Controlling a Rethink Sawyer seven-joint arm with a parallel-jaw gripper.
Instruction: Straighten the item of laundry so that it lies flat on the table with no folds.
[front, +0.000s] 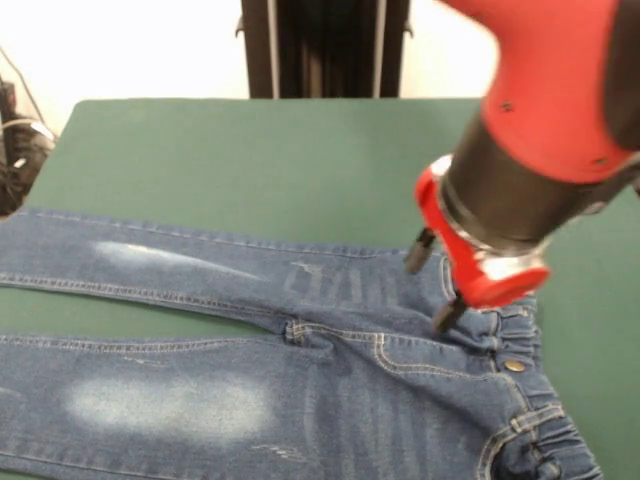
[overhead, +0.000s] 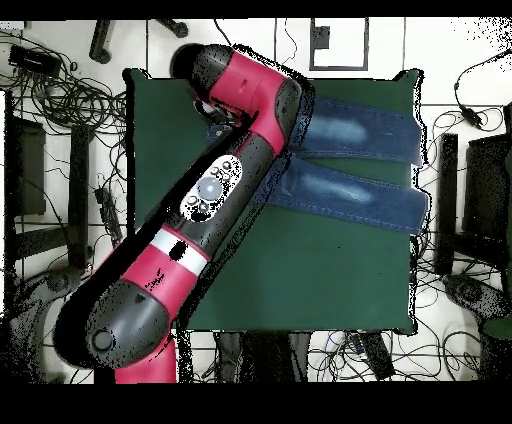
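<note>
The item of laundry (front: 300, 360), a small pair of blue jeans with pale faded patches, lies on the green table (front: 250, 150). Its legs run left out of the picture, and its gathered waistband and brass button are at the lower right. My gripper (front: 433, 284) stands open just above the hip area by the waistband, its two black fingertips (front: 420, 252) apart with nothing between them. In the overhead view the jeans (overhead: 350, 160) lie at the table's (overhead: 300, 270) top right, the legs reaching the right edge. The red arm (overhead: 215, 190) hides the waistband and the gripper.
Cables and dark gear (front: 15, 150) sit off the table's left corner in the front view. A black column (front: 325, 45) stands behind the far edge. In the overhead view, cables (overhead: 70, 100) and equipment ring the table on the floor.
</note>
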